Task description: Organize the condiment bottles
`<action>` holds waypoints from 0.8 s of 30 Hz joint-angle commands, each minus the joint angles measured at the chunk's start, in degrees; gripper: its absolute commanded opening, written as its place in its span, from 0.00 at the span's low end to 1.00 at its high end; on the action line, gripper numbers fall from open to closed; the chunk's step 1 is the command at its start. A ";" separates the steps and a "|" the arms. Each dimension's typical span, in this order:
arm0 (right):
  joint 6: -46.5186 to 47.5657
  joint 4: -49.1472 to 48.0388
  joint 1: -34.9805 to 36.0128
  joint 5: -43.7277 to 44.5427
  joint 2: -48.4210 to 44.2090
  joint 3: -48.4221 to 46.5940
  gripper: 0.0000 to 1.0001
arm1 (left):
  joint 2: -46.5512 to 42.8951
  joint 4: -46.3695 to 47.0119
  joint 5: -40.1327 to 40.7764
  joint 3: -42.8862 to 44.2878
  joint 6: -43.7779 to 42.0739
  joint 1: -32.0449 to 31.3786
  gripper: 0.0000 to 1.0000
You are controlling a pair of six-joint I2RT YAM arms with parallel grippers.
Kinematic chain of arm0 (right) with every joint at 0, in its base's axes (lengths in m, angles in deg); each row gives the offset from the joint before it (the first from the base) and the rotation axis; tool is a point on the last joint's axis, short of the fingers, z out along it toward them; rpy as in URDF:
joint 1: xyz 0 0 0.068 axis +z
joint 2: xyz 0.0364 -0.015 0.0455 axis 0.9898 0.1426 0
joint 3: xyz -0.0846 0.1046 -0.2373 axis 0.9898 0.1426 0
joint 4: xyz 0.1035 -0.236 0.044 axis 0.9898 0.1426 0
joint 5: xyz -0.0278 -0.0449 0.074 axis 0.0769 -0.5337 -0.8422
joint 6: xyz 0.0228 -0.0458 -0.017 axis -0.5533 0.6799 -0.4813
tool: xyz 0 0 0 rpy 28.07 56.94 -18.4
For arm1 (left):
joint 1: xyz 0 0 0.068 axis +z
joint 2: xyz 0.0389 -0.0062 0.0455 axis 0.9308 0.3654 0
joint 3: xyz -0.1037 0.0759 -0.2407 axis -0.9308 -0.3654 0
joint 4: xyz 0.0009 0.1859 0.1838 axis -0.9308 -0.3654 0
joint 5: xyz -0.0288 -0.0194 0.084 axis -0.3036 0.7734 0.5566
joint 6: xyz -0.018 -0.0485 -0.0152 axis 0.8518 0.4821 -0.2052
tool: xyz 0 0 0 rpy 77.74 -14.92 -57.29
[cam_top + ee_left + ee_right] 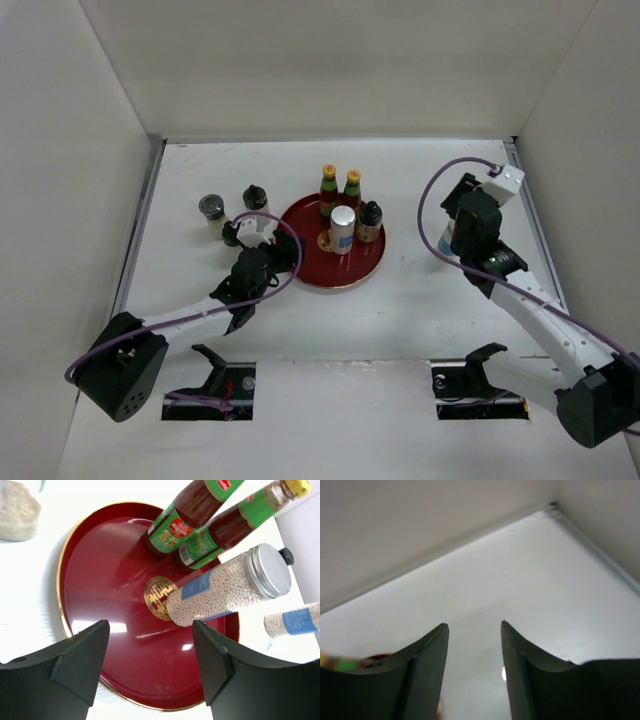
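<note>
Bottles [328, 190]: four stand on tray [310, 272], just ahead of left gripper [150, 630], whose fingers are spread and empty. Jars [211, 208] sit left of tray. Right gripper [474, 626] is spread and empty, with shaker [446, 242] just beside it.

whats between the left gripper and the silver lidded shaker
Only bare red tray floor lies between left gripper and silver-lidded shaker, per the left wrist view.

Four condiment bottles [343, 228] upright on tray [340, 283]
</note>
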 commanded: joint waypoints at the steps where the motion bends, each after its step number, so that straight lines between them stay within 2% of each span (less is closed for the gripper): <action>1: -3.91 6.58 -3.94 8.05 -1.46 3.03 0.62 | 0.17 3.45 -0.03 0.76 0.51 -0.90 0.66; 3: -3.83 7.19 -6.05 7.62 0.20 3.65 0.76 | 0.08 3.45 -0.47 0.68 0.68 -0.90 0.66; 5: -4.26 7.55 -6.58 7.09 1.44 4.18 0.84 | -0.79 3.45 -0.47 0.41 0.77 -1.07 0.66; 10: -4.09 7.64 -6.67 1.83 6.27 4.36 0.92 | -0.97 3.45 -0.91 0.24 1.12 -0.81 0.66; 18: -6.11 6.23 -6.58 -0.99 9.18 5.41 0.90 | -1.41 3.45 -0.74 0.15 0.95 -0.90 0.66; 22: -7.17 6.49 -6.67 -4.16 11.28 4.88 0.81 | -0.45 3.37 -1.35 0.41 1.21 -0.55 0.66; 24: -7.60 5.97 -6.67 -3.90 11.46 5.32 0.70 | -0.80 3.45 -1.09 0.41 1.04 -0.72 0.66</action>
